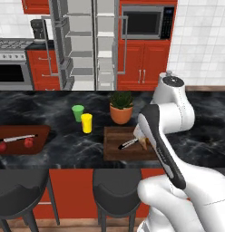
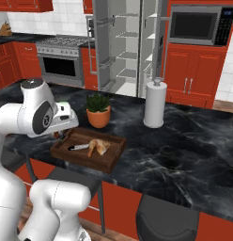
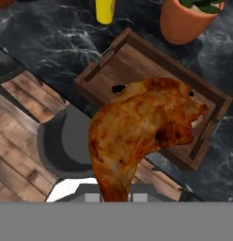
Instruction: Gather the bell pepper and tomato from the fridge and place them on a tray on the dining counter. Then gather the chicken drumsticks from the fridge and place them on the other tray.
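The gripper (image 3: 116, 197) is clamped tight on a red-brown drumstick (image 3: 137, 127), hanging over the near edge of the dark tray (image 3: 97, 73) on the counter (image 1: 196, 113). Inside that tray a pale drumstick (image 2: 99, 147) lies beside a knife (image 2: 78, 147). A potted plant (image 1: 121, 108) sits at twelve o'clock from the tray, with a yellow cup (image 1: 86, 123) and a green cup (image 1: 78, 113) around ten. The flat tray (image 1: 39, 136) sits far out at nine o'clock, and behind the counter the fridge (image 1: 82, 43) stands open.

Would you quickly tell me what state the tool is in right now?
Tool: closed, holding a red-brown chicken drumstick above the dark brown tray.
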